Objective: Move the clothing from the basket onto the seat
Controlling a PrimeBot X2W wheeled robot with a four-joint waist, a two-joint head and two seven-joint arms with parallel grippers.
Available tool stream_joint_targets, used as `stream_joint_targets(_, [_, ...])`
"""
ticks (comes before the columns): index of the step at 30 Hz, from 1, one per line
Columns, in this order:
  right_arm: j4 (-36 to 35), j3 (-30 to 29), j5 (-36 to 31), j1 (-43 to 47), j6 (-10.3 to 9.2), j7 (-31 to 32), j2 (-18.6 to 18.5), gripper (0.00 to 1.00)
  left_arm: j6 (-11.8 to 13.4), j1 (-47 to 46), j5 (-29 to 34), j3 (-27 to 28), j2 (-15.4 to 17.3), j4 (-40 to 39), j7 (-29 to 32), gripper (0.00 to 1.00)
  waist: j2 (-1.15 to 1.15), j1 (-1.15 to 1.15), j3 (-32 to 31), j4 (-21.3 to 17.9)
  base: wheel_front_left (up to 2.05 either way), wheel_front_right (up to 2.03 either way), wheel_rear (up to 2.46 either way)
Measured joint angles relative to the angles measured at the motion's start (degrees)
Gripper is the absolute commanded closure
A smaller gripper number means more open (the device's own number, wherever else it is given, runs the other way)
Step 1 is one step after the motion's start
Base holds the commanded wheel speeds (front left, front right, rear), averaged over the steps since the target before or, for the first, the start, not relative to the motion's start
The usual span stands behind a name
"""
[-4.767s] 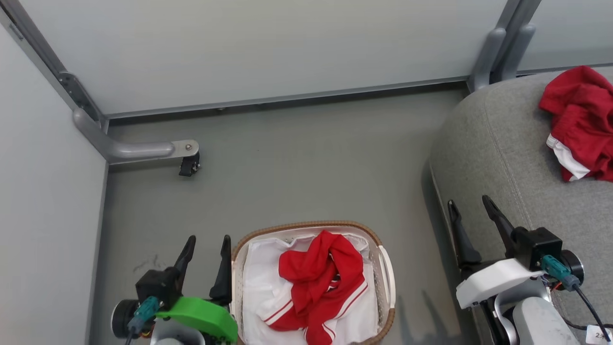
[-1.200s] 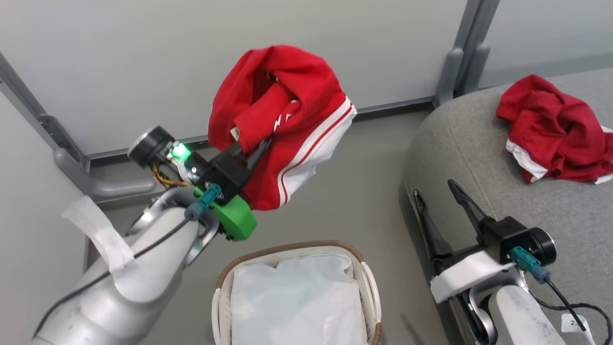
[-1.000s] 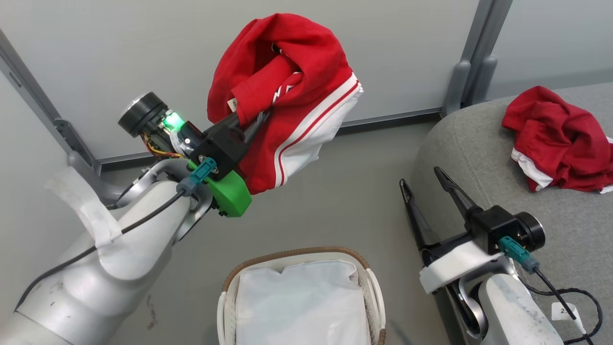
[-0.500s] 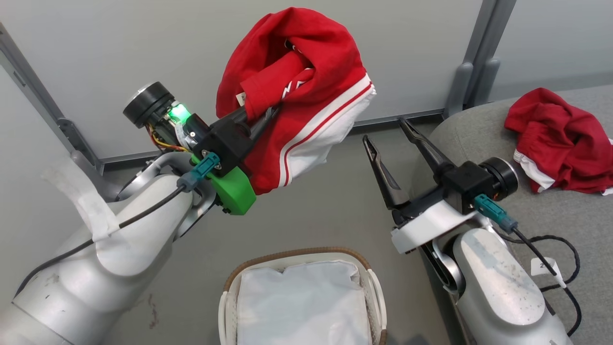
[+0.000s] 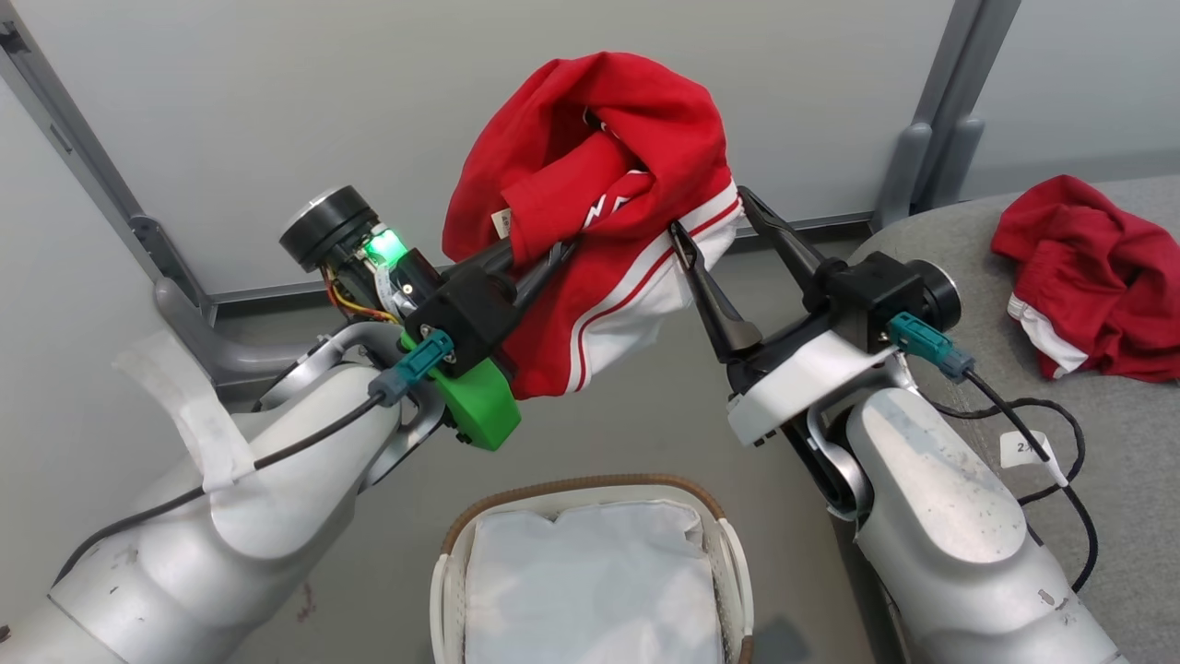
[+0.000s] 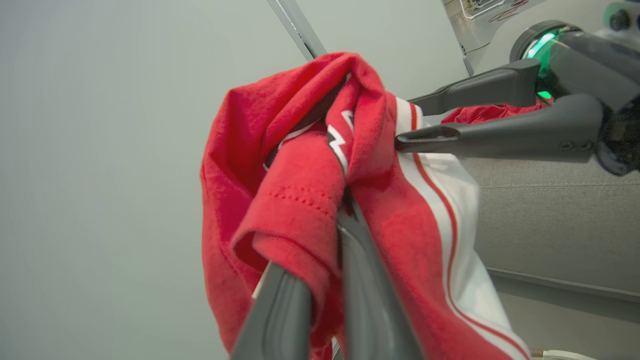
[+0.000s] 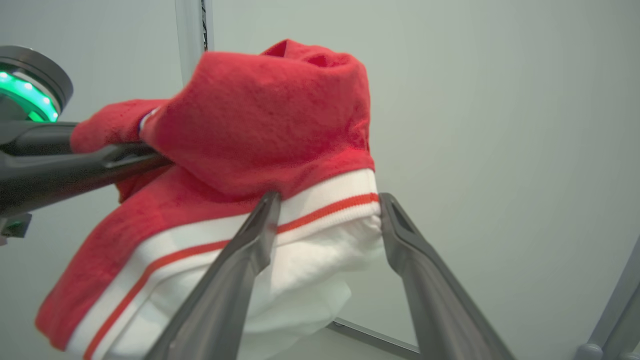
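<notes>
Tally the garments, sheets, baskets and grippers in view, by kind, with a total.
Red garments: 2, the held garment and the other garment on the seat
White sheet: 1
Basket: 1
Grippers: 2, left gripper and right gripper
Total: 6

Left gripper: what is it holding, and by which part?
The left gripper is shut on the red garment, pinching a bunched fold of red fabric. The right gripper is open, straddling the white-striped hem.

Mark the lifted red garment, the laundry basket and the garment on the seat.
Lifted red striped fabric garment (image 5: pixel 627 101), head view, upper fold.
Oval white plastic basket (image 5: pixel 590 480), head view, brown woven rim.
Crumpled red fabric garment (image 5: pixel 1088 267) on grey fabric seat (image 5: pixel 1143 461), head view, garment's middle.
</notes>
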Motion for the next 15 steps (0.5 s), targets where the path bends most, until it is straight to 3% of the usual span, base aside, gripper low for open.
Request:
stream_joint_targets(7, [3.74,7.33,6.6,-2.77,-0.01,0.0,-0.59,0.0,0.0,0.76,-0.44,-1.79,0.11,-1.38,-0.18,1.0,0.0,0.0,-0.29,0.6,0.0,0.0,0.0])
stream_joint_targets(15, [4.04,21.39,19.72,-6.63,-0.04,-0.01,-5.84,0.0,0.0,1.08,-1.4,-2.91,0.48,-1.91,-0.22,1.0,0.0,0.0,-0.59,1.05,0.0,0.0,0.0])
